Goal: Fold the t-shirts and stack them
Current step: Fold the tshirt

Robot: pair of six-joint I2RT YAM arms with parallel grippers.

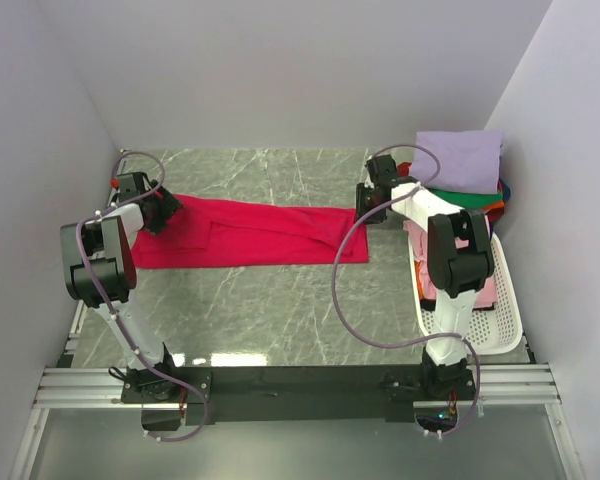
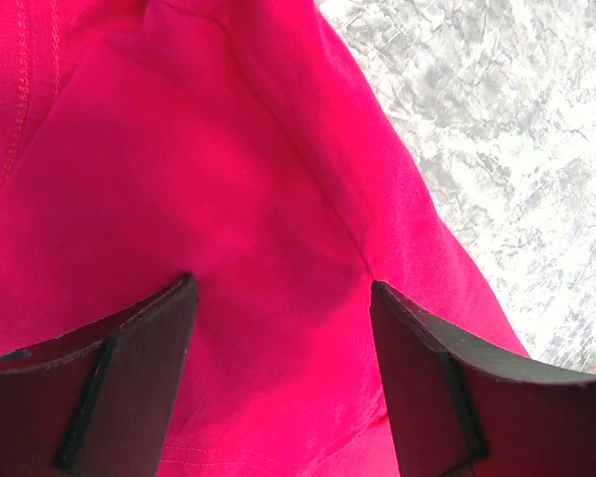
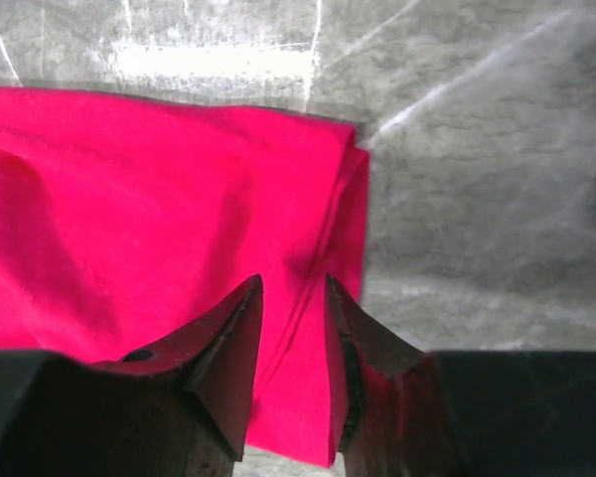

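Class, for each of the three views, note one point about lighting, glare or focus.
Top external: even light, sharp throughout, faint sheen on the table. Left wrist: the red t-shirt is oversaturated, the table at upper right washed out. Right wrist: a glare streak across the table at top; the dark fingers lose detail.

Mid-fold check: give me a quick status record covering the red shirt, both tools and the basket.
red shirt: lies as a long strip across the table
left tool: open, on the strip's left end
right tool: at the strip's right end, jaws narrowly apart; grip unclear
basket: at the right edge, pink cloth inside
lavender shirt: tops a mixed pile at the basket's far end
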